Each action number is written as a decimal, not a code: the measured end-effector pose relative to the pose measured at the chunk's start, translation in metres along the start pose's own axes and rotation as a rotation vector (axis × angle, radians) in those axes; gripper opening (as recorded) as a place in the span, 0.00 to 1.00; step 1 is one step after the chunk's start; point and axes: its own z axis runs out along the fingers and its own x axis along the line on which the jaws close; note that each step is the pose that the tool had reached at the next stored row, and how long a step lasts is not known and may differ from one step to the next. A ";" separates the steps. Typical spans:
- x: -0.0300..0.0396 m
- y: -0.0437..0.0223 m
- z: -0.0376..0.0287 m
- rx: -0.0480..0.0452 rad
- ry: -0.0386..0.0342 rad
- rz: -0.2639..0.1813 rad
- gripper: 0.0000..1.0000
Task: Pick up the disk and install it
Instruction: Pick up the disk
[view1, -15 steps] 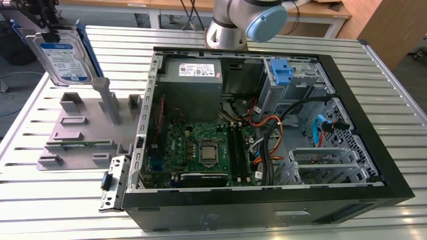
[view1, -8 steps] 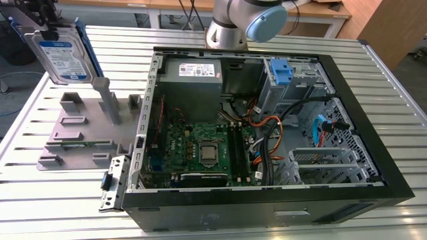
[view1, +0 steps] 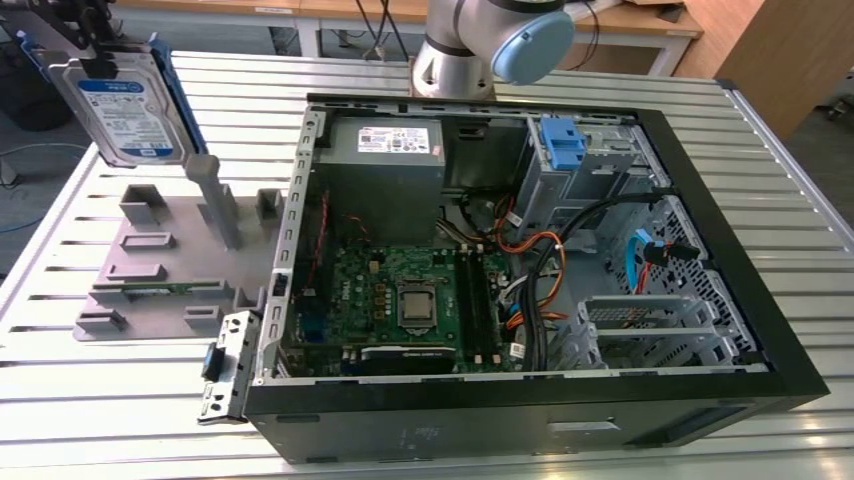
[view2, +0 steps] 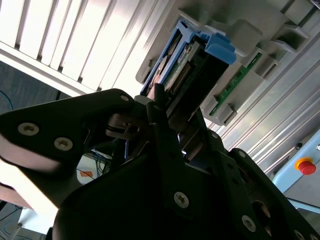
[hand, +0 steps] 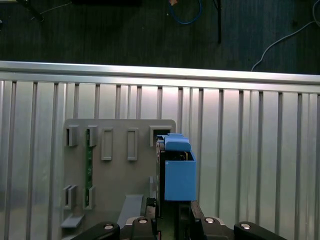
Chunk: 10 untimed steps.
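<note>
The table (view1: 107, 400) is a broad top of pale ribbed metal slats, with bright glare along the ridges. Beyond its far edge in the exterior view stands a light wooden desk (view1: 641, 25), with a wooden cabinet (view1: 787, 60) at the exterior view's right. The floor (hand: 100, 35) is dark, and a blue cable (hand: 186, 15) loops across it. In the second wrist view a red push button (view2: 305, 165) sits on a pale housing.
</note>
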 end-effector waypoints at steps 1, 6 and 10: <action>0.0000 0.0000 -0.0003 -0.0001 0.0001 0.000 0.35; -0.0001 0.0000 -0.0030 -0.0002 0.0001 0.000 0.35; -0.0002 0.0001 -0.0058 -0.0001 0.0001 0.000 0.35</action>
